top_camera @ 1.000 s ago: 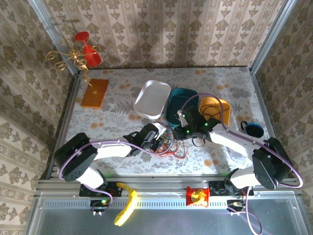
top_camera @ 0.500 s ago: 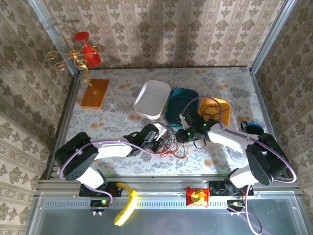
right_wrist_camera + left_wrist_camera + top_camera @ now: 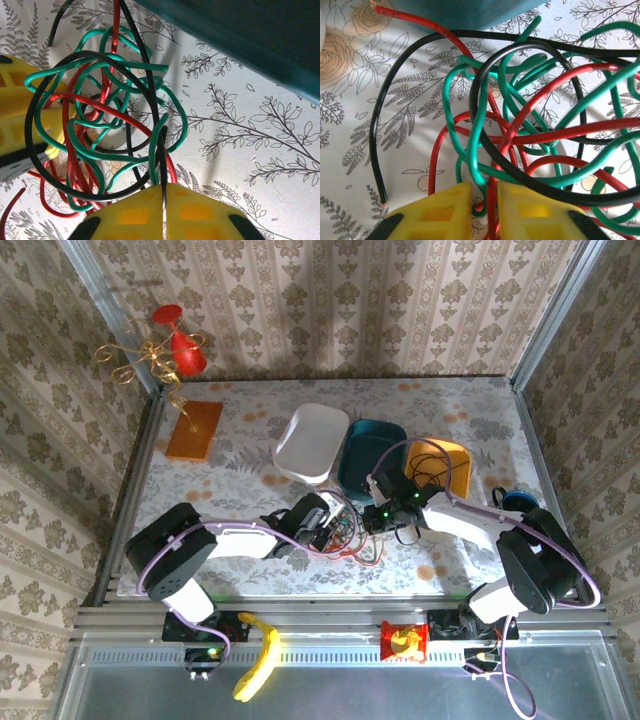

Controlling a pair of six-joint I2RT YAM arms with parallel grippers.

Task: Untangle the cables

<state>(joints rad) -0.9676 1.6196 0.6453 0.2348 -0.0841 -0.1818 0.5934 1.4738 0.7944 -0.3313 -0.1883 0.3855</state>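
The cables [image 3: 350, 540] lie as one knot of red, green and black strands on the flowered table, just in front of the teal bin. My left gripper [image 3: 328, 528] reaches in from the left; its yellow fingers [image 3: 445, 210] stand almost together, and a red strand and a green loop [image 3: 492, 200] run through the narrow gap. My right gripper [image 3: 372, 516] comes from the right, shut on a black cable [image 3: 161, 150] pinched between its pads. The tangle [image 3: 100, 125] hangs left of it, next to the left gripper's yellow finger [image 3: 15, 100].
A white bin [image 3: 312, 443], a teal bin [image 3: 368, 455] and an orange bin [image 3: 440, 462] stand in a row behind the knot. The teal bin's wall [image 3: 240, 35] is close above the right gripper. An orange block [image 3: 194, 429] lies far left, a blue round object [image 3: 519, 504] at the right.
The right gripper has moved down and slightly nearer, closer to the knot. The left arm has edged right. Both closed further on the strands.
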